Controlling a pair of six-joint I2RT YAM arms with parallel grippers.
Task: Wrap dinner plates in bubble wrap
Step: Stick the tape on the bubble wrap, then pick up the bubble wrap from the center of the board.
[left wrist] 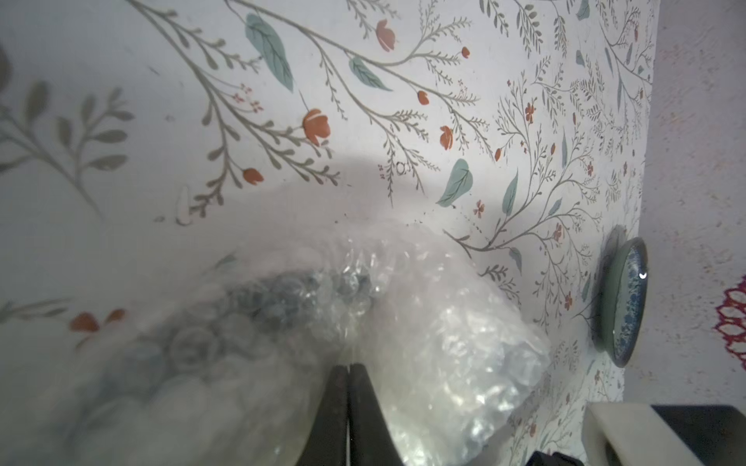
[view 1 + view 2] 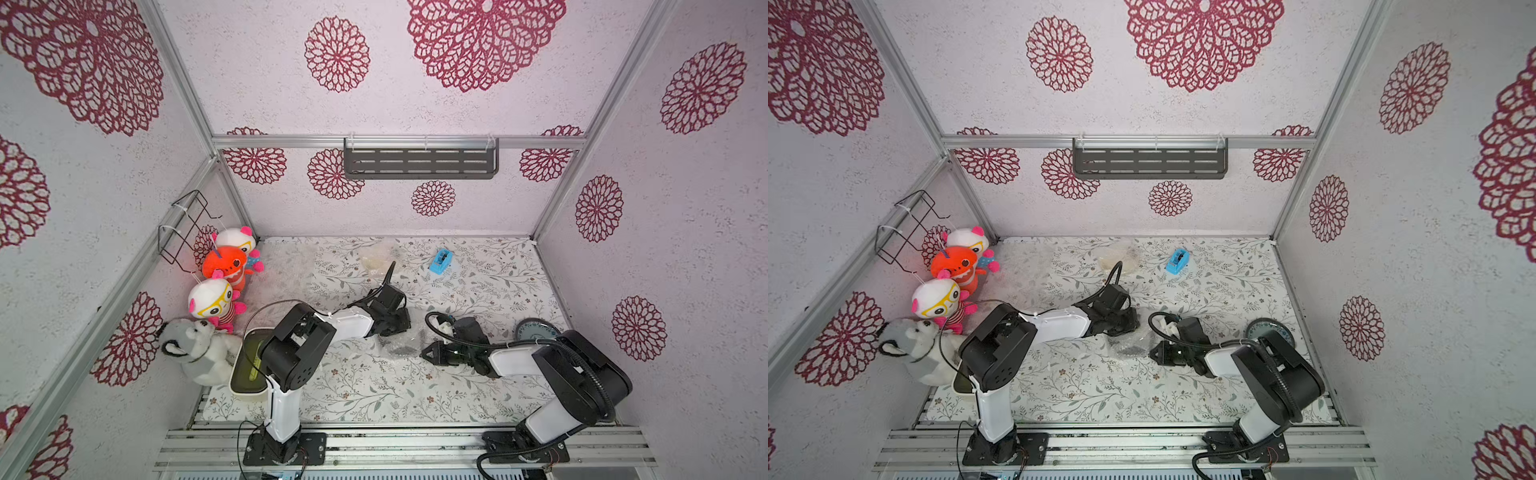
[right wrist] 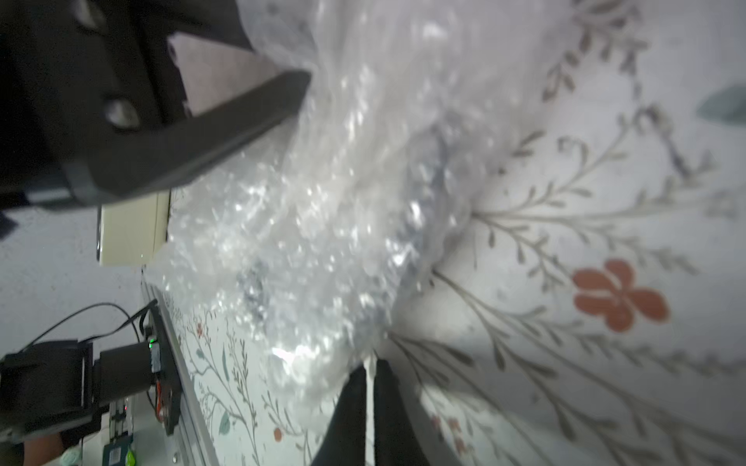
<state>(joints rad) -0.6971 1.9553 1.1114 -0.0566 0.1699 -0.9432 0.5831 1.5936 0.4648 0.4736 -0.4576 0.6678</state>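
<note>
The bubble wrap is clear, crinkly plastic, shiny, with white glints on its bubbles. The blue-grey plate has a glossy glazed face with 1 bright highlight. The worktop has a smooth, matt covering with a floral print. The left gripper and right gripper look like matt black plastic. The 4 soft toys are fuzzy plush cloth. The frame rails are dull silver metal, and the walls look rough and grainy.

Bubble wrap bundle sits mid-table. Bare plate is off to its right by the wall, tape dispenser and another wrapped plate are behind it, and stuffed toys plus a container are far left.
</note>
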